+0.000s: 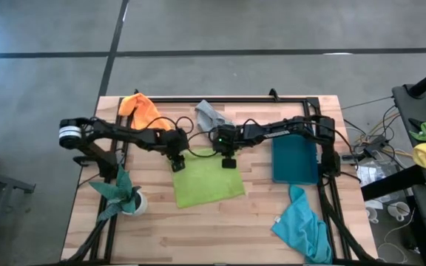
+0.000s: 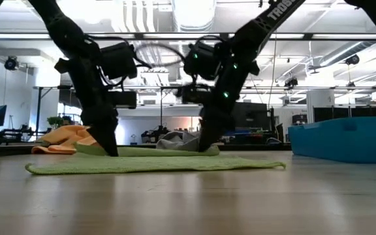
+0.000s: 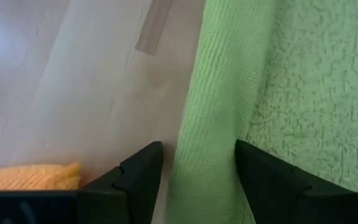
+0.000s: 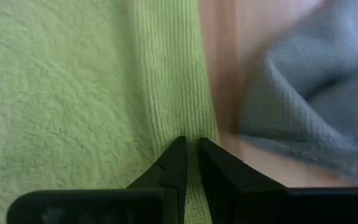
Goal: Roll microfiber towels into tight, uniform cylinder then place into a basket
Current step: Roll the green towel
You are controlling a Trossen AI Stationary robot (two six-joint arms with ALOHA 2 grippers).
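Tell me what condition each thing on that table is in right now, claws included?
Lime green towel: spread flat, far edge folded over into a narrow roll.
Orange towel: crumpled, far left.
Grey towel: crumpled, far middle.
Turquoise towel: crumpled, near right.
Basket: upright, nothing visible inside.
Left claw: open, fingers either side of the rolled edge.
Right claw: nearly shut, pinching the rolled edge.

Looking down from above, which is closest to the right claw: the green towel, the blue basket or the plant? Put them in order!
From the right claw:
1. Lime green towel, touching, right beneath it.
2. Basket, on the right side.
3. Plant, on the left side.
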